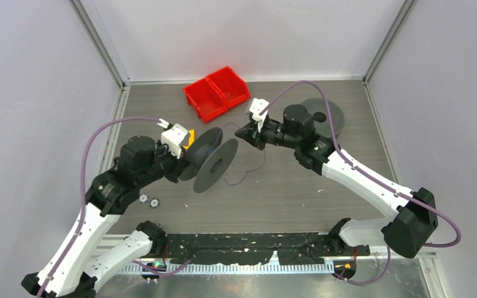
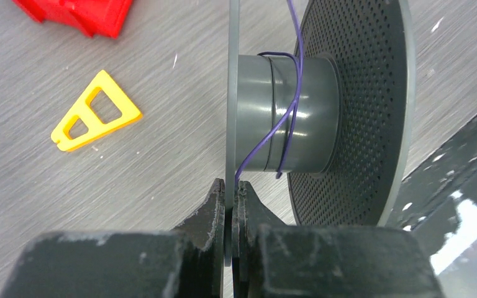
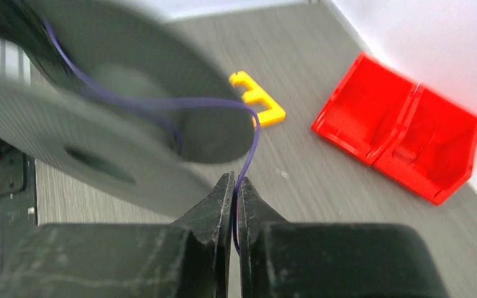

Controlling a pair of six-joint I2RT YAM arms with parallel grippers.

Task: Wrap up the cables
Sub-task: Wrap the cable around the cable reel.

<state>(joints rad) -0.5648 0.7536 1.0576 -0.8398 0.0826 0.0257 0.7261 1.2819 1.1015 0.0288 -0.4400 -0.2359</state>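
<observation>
Left gripper (image 2: 230, 189) clamped on spool (image 2: 254, 112) flange; right gripper (image 3: 235, 183) apparently pinching thin purple cable (image 3: 254, 138).

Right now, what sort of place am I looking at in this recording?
Probably a lab robot cell: plain pale walls on metal frame posts box in a wood-grain tabletop, where a spool and red bin are laid out as test props.
</observation>
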